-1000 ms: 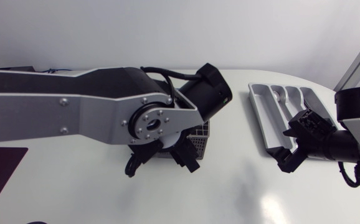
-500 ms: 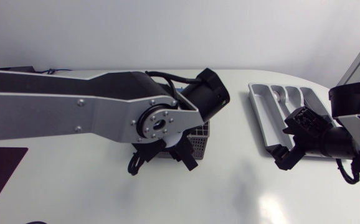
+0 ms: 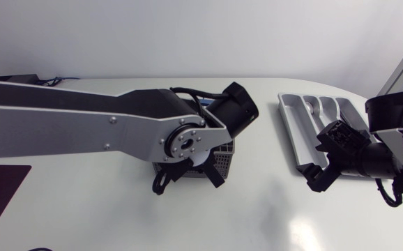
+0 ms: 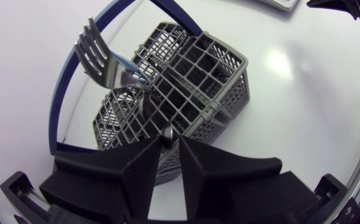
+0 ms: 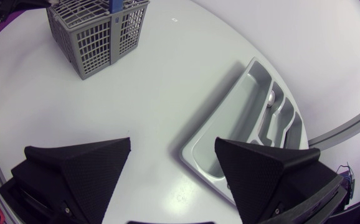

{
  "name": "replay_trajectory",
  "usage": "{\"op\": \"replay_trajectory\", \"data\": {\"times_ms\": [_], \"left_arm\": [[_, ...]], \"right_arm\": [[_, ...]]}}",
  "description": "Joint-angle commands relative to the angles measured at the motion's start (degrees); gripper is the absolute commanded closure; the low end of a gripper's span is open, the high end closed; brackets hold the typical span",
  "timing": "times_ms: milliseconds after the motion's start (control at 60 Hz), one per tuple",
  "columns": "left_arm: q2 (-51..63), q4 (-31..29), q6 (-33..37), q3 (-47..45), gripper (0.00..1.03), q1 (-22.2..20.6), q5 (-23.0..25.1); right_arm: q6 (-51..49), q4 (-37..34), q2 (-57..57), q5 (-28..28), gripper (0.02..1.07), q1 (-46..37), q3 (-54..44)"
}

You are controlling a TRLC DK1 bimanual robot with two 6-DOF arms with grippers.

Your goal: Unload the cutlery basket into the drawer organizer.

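**Left tool pinching a handle in the basket, right tool wide by the organizer**

From above, the left arm [image 3: 83, 125] is stretching across the tabletop [image 3: 257, 209] and covering most of the cutlery basket [image 4: 223, 106], so only a corner of its mesh is showing there. Seen from the wrist, the left tool [image 4: 170, 140] is pinching narrowly on a rounded metal handle end [image 4: 166, 132] that is sticking up out of the basket. The rest of that piece is disappearing into the mesh. A fork [image 4: 96, 53] is standing tines up in the basket, beside the blue hoop handle [image 4: 68, 93].

The right arm [image 3: 397, 157] is sitting folded at the side. Its right tool [image 5: 172, 146] is gaping wide and holding nothing, just off the near end of the drawer organizer [image 5: 230, 134]. A small shiny item [image 5: 271, 97] is lying in one narrower compartment, too small to identify.
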Motion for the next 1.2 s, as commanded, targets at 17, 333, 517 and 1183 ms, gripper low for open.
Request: {"op": "replay_trajectory", "data": {"times_ms": [17, 333, 517, 1183], "left_arm": [[2.03, 0.53, -0.02, -1.03, 0.88, 0.97, -0.63], [2.39, 1.50, -0.46, -1.64, 1.00, 0.80, -1.24], [0.45, 2.47, 0.33, -2.79, 1.00, 0.18, -1.24], [-14.14, 11.25, 1.38, -11.57, 1.00, -0.43, -1.42]], "right_arm": [[1.04, -0.81, -0.65, 0.51, 0.10, 0.50, 1.20], [0.78, -0.46, -0.82, 0.51, 0.10, 0.50, 0.23], [0.69, -0.37, -0.82, 0.51, 0.10, 0.50, 0.23], [2.89, -1.16, -0.82, 3.24, 0.10, 5.51, 1.73]]}}
